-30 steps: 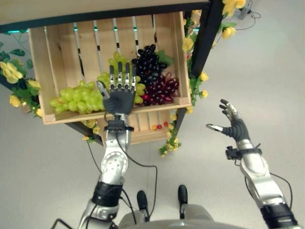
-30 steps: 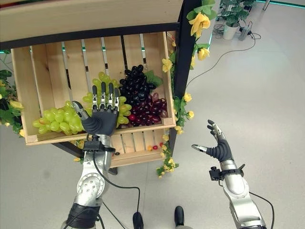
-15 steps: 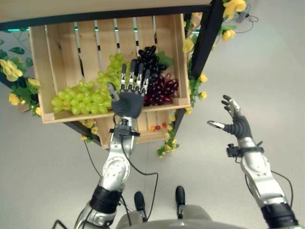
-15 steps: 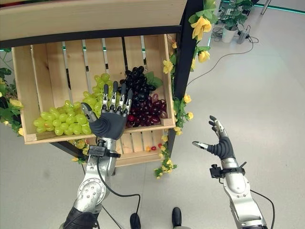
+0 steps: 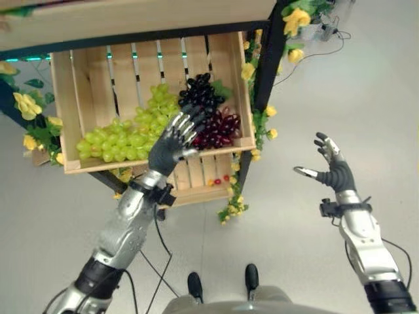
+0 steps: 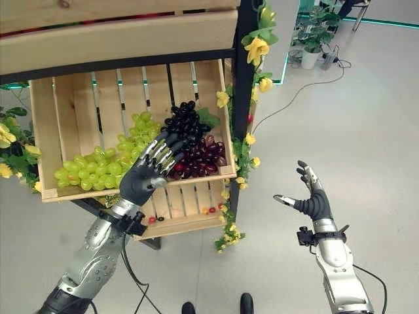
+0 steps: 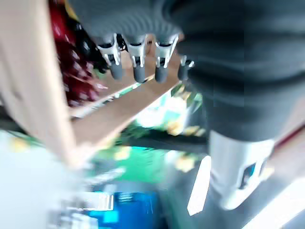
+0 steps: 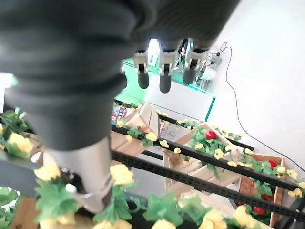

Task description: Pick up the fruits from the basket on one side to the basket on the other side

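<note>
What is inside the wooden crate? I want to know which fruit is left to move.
The crate holds green grapes, black grapes and red grapes. The open left hand covers part of them.

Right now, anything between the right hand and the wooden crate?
Yes: in the left eye view, the black shelf post with yellow flowers stands between right hand and wooden crate.

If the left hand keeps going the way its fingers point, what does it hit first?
Most likely the dark purple grapes in the wooden crate: the left hand points open at them, red grapes just beside. Depth is unclear.
</note>
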